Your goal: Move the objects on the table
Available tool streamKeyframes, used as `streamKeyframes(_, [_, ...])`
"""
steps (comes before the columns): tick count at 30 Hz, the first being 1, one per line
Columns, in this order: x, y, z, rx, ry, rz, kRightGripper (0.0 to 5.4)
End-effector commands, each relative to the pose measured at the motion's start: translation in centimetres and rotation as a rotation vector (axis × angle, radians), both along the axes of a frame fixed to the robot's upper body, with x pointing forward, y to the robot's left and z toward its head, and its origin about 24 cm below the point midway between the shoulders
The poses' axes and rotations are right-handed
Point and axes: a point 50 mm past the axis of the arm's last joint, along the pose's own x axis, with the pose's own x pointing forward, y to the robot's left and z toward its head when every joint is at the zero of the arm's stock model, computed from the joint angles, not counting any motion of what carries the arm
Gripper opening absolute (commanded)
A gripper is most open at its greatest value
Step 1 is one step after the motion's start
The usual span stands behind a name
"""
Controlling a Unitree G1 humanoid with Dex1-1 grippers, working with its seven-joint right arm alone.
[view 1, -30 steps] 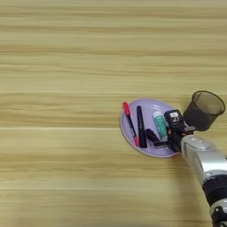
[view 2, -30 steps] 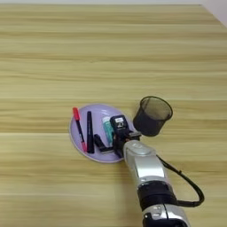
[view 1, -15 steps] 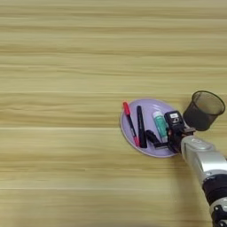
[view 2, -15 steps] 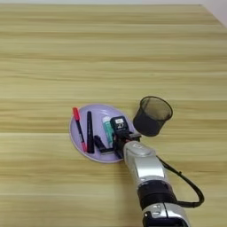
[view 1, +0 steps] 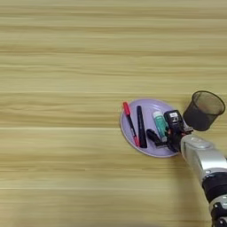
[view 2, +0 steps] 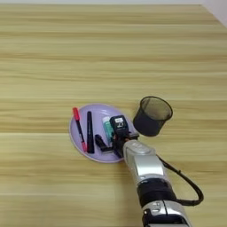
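- Hovering low over the right half of a lilac plate (view 2: 77,133), gripper (view 2: 109,145) at the end of the silver forearm (view 2: 142,168); fingers reach left along the plate, one black finger (view 2: 101,142) lying on the plate surface just right of the black pen.
- The fingers are spread, and nothing is held yet; cannot tell whether they are starting to close.
- Lying on the plate, side by side and roughly parallel: red-capped pen (view 2: 79,129) farthest left, black pen (view 2: 89,138) next to it, tube (view 2: 107,128) to the right, its lower end hidden under the gripper.
- Standing upright just right of the plate, apart from its rim, mesh cup (view 2: 152,115); looks empty, though its bottom is hard to read.
- Resting on the wide wooden worktop (view 2: 111,53), plate and cup, near the right-hand front.
- Likely light and stiff, both pens; thin round barrels probably roll and slip, so best pinched across the middle of the barrel.
- Probably light too, the tube; smooth sides, perhaps a little soft, so a gentle squeeze across its width near mid-length seems wise.
- Risk judged: crowding on the plate, a finger nudging a neighbouring pen.
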Motion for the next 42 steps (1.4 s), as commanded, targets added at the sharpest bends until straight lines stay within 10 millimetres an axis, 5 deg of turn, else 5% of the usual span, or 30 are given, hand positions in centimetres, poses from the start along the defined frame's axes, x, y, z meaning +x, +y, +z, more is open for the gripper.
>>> streamKeyframes(1, [2.15,-0.54,2.65,-0.027,-0.116,0.006,4.15])
streamKeyframes(25, [2.14,-0.45,2.67,-0.011,-0.117,0.007,1.73])
streamKeyframes(42, [2.12,-0.42,2.73,-0.007,-0.120,0.006,1.67])
